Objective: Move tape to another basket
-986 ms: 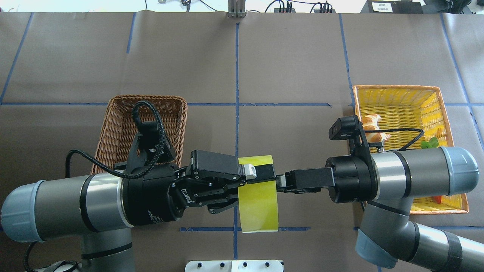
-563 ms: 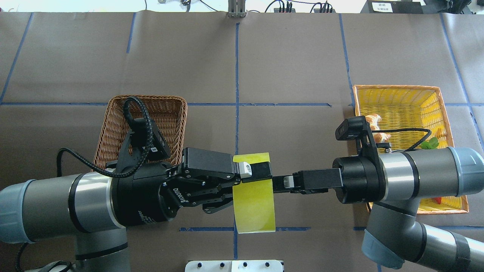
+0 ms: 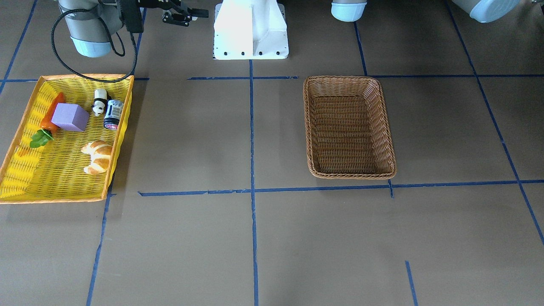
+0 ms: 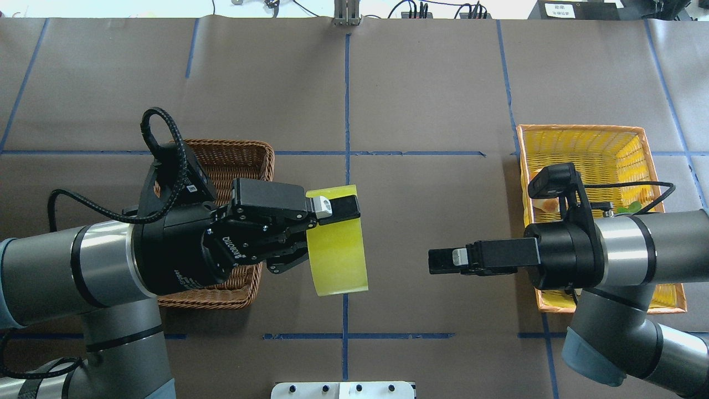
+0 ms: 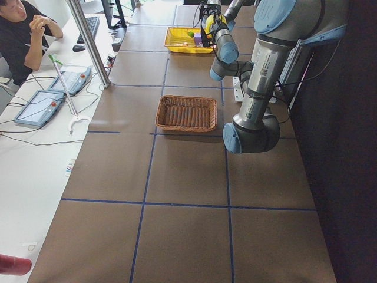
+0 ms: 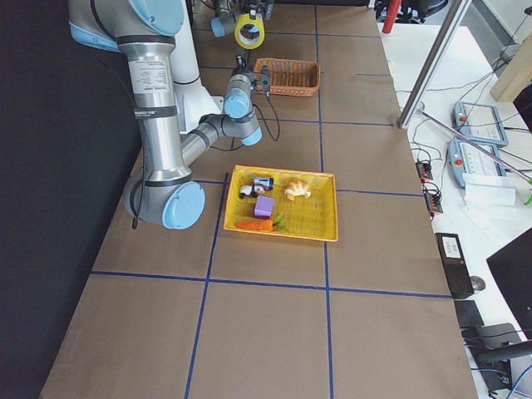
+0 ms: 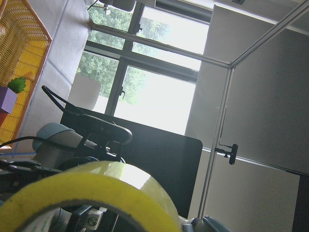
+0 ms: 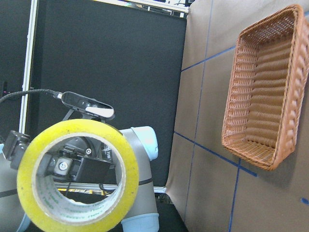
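Note:
My left gripper (image 4: 332,221) is shut on the wall of the yellow-green tape roll (image 4: 338,249) and holds it in the air, just off the right edge of the brown wicker basket (image 4: 221,151). The roll's open side faces my right arm, so the right wrist view shows it as a ring (image 8: 72,129) with the basket (image 8: 260,87) beyond. It fills the bottom of the left wrist view (image 7: 96,186). The basket (image 3: 350,79) is empty. My right gripper (image 4: 443,260) is empty and looks open, well apart from the tape and level with the yellow tray.
A yellow tray with an orange rim (image 3: 76,77) sits at the robot's right, under my right arm (image 4: 637,249). It holds a croissant (image 3: 97,157), a purple block (image 3: 70,117), a carrot, a panda figure and a small can. The white robot base (image 3: 250,29) is at the table's near edge.
My right gripper let go of the tape and drew back to the right. My left gripper carried the tape left and farther from the robot, toward the brown basket.

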